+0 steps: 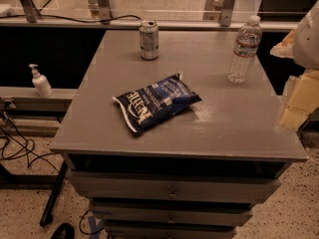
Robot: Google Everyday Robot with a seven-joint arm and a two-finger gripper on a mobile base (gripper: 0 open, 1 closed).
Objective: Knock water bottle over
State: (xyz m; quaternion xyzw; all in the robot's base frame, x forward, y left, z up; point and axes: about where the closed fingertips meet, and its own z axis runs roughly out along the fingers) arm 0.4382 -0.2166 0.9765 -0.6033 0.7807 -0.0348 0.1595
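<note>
The water bottle [244,50] stands upright near the back right corner of the grey table [234,123]. It is slim, clear and ribbed, with a white cap and a narrow label band with red. My gripper [299,96] shows as pale yellowish and white shapes at the right edge of the camera view, close to the camera. It is to the right of the bottle, nearer the table's front, and apart from the bottle.
A silver soda can [148,40] stands at the back centre of the table. A blue chips bag [157,102] lies in the middle. A white pump dispenser [41,81] sits on a low ledge to the left. Drawers [172,190] are below the top, and cables [20,148] lie on the floor at left.
</note>
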